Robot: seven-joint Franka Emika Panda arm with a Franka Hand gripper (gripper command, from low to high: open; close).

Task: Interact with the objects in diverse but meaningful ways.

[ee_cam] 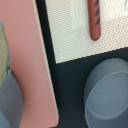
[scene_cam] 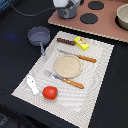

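My gripper (scene_cam: pixel 67 11) hangs at the top of the exterior view, over the edge of the pink stove board, above and apart from all objects; its fingers are not clear. A grey frying pan (scene_cam: pixel 38 35) sits on the dark table beside the mat and also shows in the wrist view (ee_cam: pixel 107 92). A brown sausage (scene_cam: pixel 65 41) lies on the mat and shows in the wrist view (ee_cam: pixel 94 20). A yellow packet (scene_cam: pixel 81 43) lies beside it. A white fish piece (scene_cam: pixel 32 84) and a red tomato (scene_cam: pixel 49 92) lie at the mat's near end. A grey pot (scene_cam: pixel 122 17) stands on the stove board.
A tan plate (scene_cam: pixel 67 65) sits mid-mat between an orange-handled knife (scene_cam: pixel 79 56) and fork (scene_cam: pixel 66 80). The pink stove board (scene_cam: pixel 100 25) with black burners lies at the back and shows in the wrist view (ee_cam: pixel 30 60). The chequered mat (scene_cam: pixel 95 85) covers the table's middle.
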